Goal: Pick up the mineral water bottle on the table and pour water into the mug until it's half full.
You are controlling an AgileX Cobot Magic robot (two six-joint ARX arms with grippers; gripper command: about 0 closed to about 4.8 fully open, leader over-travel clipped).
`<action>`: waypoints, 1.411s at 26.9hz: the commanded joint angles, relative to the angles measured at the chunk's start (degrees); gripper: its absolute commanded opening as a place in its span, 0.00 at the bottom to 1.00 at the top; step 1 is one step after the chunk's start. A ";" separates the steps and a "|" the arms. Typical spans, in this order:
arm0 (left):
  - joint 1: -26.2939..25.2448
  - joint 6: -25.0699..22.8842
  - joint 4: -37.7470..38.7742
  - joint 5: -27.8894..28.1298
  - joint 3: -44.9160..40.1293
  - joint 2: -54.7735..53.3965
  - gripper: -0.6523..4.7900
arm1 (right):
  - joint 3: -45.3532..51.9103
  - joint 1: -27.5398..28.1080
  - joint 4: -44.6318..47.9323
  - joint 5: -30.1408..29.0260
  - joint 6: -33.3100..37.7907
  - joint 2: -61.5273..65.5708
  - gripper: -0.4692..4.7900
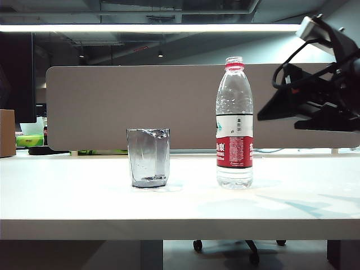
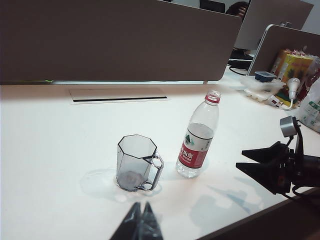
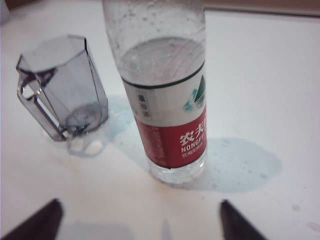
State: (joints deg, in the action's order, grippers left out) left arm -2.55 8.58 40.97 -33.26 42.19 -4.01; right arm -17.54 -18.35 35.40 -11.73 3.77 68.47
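Bottle (image 1: 234,124) stands upright on the table (image 1: 180,208), uncapped, about two-thirds full of water (image 3: 162,60). Mug (image 1: 148,157) stands upright near it, to its left in the exterior view, apart from it. Right gripper (image 3: 140,220) hangs just beside the bottle, jaws wide, holding nothing. Left gripper (image 2: 140,222) is short of the mug, fingertips together, empty

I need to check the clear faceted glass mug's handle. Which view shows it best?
The right wrist view: the clear faceted glass mug is close, handle in clear outline. The left wrist view shows it smaller; the exterior view hides the handle.
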 commanded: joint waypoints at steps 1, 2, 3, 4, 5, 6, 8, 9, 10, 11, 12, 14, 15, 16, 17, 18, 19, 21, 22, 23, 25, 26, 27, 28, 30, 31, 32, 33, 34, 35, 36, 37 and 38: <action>0.02 -0.24 -0.76 -0.07 0.20 0.15 0.11 | 2.01 -0.90 10.51 3.32 0.52 2.23 0.90; 0.02 -0.24 -0.74 -0.07 0.20 0.15 0.11 | 2.05 -0.94 12.33 3.28 0.52 3.37 0.93; 0.02 -0.24 -0.74 -0.04 0.20 0.15 0.11 | 1.95 -0.94 14.38 3.28 0.52 4.66 0.96; 0.02 -0.24 -0.74 0.04 0.20 0.15 0.11 | 1.77 -0.94 17.14 3.23 0.52 6.56 1.00; 0.02 -0.24 -0.74 0.02 0.20 0.15 0.11 | 1.60 -0.98 22.05 3.23 0.55 10.08 1.00; 0.02 -0.24 -0.74 0.02 0.20 0.13 0.11 | 1.55 -0.98 25.31 3.26 0.68 12.50 1.00; 0.02 -0.22 -0.74 0.00 0.20 0.15 0.11 | 1.55 -0.96 30.69 4.09 0.72 17.00 1.00; 0.02 -0.22 -0.74 -0.02 0.20 0.15 0.11 | 1.53 -0.96 32.89 4.57 0.72 18.93 1.00; 0.02 -0.24 -0.74 0.00 0.20 0.13 0.11 | 1.16 -0.96 35.52 4.55 0.72 21.62 1.00; 0.02 -0.22 -0.74 0.02 0.20 0.13 0.11 | 0.70 -0.98 37.22 4.37 0.72 23.74 1.00; 0.02 -0.24 -0.74 0.02 0.20 0.13 0.11 | 0.04 -0.98 38.71 3.98 0.72 25.83 1.00; 0.02 -0.24 -0.76 -0.02 0.20 0.15 0.11 | -1.77 -1.03 41.42 3.93 0.72 30.27 1.00; 0.02 -0.24 -0.74 -0.11 0.20 0.15 0.11 | -2.56 -1.05 42.49 3.93 0.72 31.89 1.00; 0.02 -0.22 -0.76 -0.17 0.20 0.13 0.11 | -3.39 -1.05 43.34 3.89 0.72 33.33 1.00; 0.02 -0.24 -0.74 -0.15 0.20 0.15 0.11 | -4.61 -1.05 43.80 3.45 0.72 34.88 1.00; 0.02 -0.24 -0.74 -0.13 0.20 0.15 0.11 | -5.53 -1.05 43.78 2.67 0.72 35.76 1.00; 0.02 -0.22 -0.74 -0.15 0.20 0.15 0.11 | -6.78 -1.11 43.69 2.36 0.74 36.85 1.00; 0.02 -0.24 -0.74 -0.17 0.20 0.15 0.11 | -8.57 -1.46 43.71 1.99 0.72 38.27 1.00; 0.02 -0.24 -0.74 -0.13 0.20 0.15 0.11 | -10.71 -1.62 43.34 1.62 0.72 39.69 1.00; 0.02 -0.24 -0.74 -0.15 0.20 0.15 0.11 | -11.91 -1.62 42.71 1.62 0.72 40.19 1.00; 0.04 -0.24 -0.74 -0.15 0.20 0.15 0.11 | -13.86 -1.62 41.40 1.55 0.72 40.92 1.00; 0.02 -0.24 -0.76 -0.15 0.20 0.15 0.11 | -16.06 -1.66 38.95 1.40 0.72 41.42 1.00; 0.02 -0.24 -0.74 -0.17 0.20 0.15 0.11 | -17.18 -1.66 37.20 1.31 0.72 41.57 1.00; 0.02 -0.24 -0.76 -0.17 0.20 0.15 0.11 | -18.71 -1.66 34.99 1.33 0.72 41.75 1.00; 0.02 -0.24 -0.74 -0.13 0.20 0.15 0.11 | -20.68 -1.66 32.44 1.31 0.72 41.90 1.00; 0.02 -0.22 -0.76 -0.17 0.20 0.15 0.11 | -21.55 -1.66 31.45 1.31 0.72 42.10 1.00; 0.02 -0.24 -0.74 -0.17 0.20 0.15 0.11 | -21.86 -1.66 30.91 1.29 0.72 42.21 1.00; 0.02 -0.24 -0.76 -0.17 0.20 0.15 0.11 | -21.99 -1.66 30.38 1.29 0.72 42.21 0.93; 0.02 -0.24 -0.74 -0.15 0.20 0.15 0.11 | -21.99 -1.68 30.40 1.14 0.72 42.32 0.77; 0.02 -0.24 -0.74 -0.15 0.20 0.15 0.11 | -21.99 -1.68 30.38 1.11 0.72 42.34 0.73; 0.02 -0.24 -0.74 -0.17 0.20 0.15 0.11 | -21.99 -1.68 30.40 1.09 0.70 42.32 0.65; 0.02 -0.24 -0.74 -0.17 0.20 0.15 0.11 | -21.99 -1.68 30.45 1.11 0.70 42.29 0.59; 0.02 -0.24 -0.74 -0.17 0.20 0.15 0.11 | -21.99 -1.68 30.38 1.03 0.66 42.27 0.54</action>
State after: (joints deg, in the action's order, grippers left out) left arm -2.55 8.58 40.97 -33.21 42.19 -3.77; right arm -39.38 -19.97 65.56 -10.55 4.27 110.83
